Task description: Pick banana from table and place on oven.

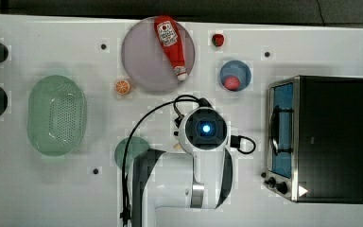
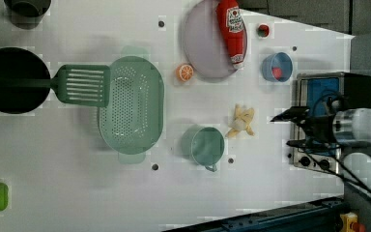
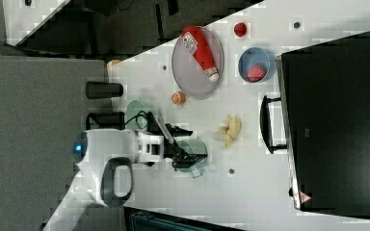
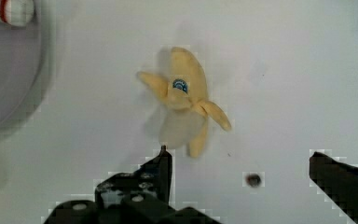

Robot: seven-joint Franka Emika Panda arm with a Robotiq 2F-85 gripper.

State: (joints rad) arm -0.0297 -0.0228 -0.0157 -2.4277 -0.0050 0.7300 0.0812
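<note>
Hovering above the tabletop [image 2: 77, 193] with nothing in it, the hand [image 4: 242, 172] has its fingers spread wide. Just beyond its fingertips lies the banana [image 4: 186, 100], partly peeled, flat on the white surface. From the banana, the green cup [image 2: 204, 145] sits close by, the oven [image 3: 337, 120] stands beyond it, and the ketchup bottle [image 2: 232, 29] lies farther off.

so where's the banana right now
The banana lies on the table, in the left view between the green cup and the oven, below the plate.
</note>
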